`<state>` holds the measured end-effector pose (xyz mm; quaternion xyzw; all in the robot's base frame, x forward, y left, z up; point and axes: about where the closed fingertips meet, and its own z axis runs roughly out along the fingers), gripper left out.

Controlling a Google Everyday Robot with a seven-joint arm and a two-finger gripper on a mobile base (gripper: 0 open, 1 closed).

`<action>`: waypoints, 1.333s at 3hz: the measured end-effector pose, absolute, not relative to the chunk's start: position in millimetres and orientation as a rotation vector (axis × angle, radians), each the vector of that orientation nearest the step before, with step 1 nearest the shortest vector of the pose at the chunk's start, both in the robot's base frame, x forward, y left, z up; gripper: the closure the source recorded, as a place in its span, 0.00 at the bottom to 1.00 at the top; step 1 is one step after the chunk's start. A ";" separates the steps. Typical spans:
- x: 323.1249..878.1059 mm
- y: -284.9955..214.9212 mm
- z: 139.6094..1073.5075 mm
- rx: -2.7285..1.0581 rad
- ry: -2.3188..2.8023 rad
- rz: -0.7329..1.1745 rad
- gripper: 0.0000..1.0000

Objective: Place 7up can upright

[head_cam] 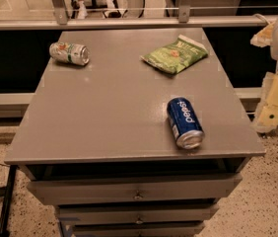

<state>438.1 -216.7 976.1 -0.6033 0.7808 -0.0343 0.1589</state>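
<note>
The 7up can (69, 53) lies on its side near the far left corner of the grey table (109, 112). It is silver-white with green markings, and its top end points right. My gripper (276, 100) shows as a pale white-yellow shape at the right edge of the view. It is beyond the table's right side, far from the can, and holds nothing that I can see.
A blue Pepsi can (185, 122) lies on its side near the front right of the table. A green snack bag (175, 55) lies at the far right. The table has drawers (138, 191) below its front edge. A rail (129, 21) runs behind the table.
</note>
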 end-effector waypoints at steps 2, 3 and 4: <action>445.7 -207.9 977.5 -1.733 2.201 -0.098 0.00; 485.0 -169.3 971.1 -1.763 2.120 -0.057 0.00; 537.2 -123.5 965.8 -1.775 2.041 0.026 0.00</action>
